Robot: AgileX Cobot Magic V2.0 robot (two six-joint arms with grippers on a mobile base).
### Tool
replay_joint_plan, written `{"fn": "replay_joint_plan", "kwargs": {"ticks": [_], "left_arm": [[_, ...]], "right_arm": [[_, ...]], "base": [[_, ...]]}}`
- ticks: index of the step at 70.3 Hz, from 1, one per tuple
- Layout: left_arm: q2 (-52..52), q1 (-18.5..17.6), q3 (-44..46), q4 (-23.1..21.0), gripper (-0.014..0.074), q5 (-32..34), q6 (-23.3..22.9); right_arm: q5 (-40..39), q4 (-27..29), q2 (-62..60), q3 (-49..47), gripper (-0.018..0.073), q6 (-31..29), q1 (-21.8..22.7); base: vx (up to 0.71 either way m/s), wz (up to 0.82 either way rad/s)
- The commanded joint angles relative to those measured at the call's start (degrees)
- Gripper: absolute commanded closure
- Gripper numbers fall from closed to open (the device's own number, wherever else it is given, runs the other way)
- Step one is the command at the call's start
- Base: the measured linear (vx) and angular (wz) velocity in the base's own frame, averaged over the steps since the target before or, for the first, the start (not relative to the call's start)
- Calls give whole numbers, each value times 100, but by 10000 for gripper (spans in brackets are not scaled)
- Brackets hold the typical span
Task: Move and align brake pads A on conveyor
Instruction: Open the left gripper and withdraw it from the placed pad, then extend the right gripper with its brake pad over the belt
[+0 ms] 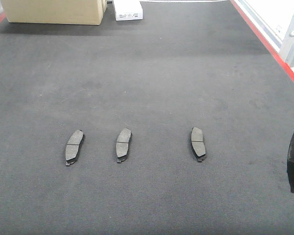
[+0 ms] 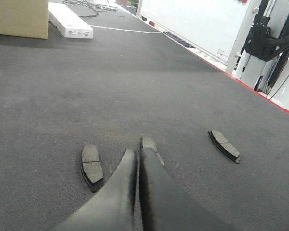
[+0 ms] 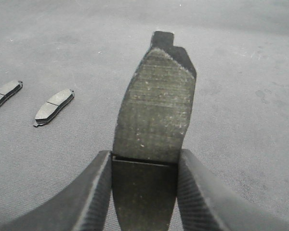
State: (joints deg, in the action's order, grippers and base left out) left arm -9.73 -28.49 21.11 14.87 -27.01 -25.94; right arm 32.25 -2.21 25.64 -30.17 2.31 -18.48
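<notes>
While three brake pads A [image 1: 123, 145] lie in a row on the conveyor [image 1: 152, 73], the right claw [image 3: 144, 166] grips a fourth pad [image 3: 156, 106]. The left claw [image 2: 137, 159] is pressed closed, holding nothing.

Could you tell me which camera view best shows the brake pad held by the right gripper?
The right wrist view: the held pad fills it, clamped between the fingers. The front view shows only a dark sliver at its right edge; the left wrist view misses it.

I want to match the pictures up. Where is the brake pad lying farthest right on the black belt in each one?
Front view: the right-hand pad sits right of centre.
Left wrist view: right-hand pad right of centre, lying alone.
Right wrist view: right-hand pad left of the held pad, the nearer of two.
Landmark: the middle pad, its neighbour in every view.
</notes>
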Motion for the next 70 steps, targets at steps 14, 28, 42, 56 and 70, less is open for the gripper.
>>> {"fn": "replay_joint_plan", "kwargs": {"ticks": [14,28,42,56,70], "left_arm": [[-67,-10,151,33,602,353,-3],[-67,-10,151,33,602,353,-3],[-67,-10,151,33,602,353,-3],[-67,-10,151,33,602,353,-3],[-67,-10,151,33,602,353,-3]], "right_arm": [[-621,-50,33,-176,522,-70,4],[-1244,221,251,-184,522,-52,4],[-1326,221,1727,-557,522,-52,4],[-1316,405,3496,-1378,520,-77,-49],[-1316,651,5118,-2318,517,86,-720]], "base": [[0,0],[0,0],[0,0],[0,0],[0,0]]}}
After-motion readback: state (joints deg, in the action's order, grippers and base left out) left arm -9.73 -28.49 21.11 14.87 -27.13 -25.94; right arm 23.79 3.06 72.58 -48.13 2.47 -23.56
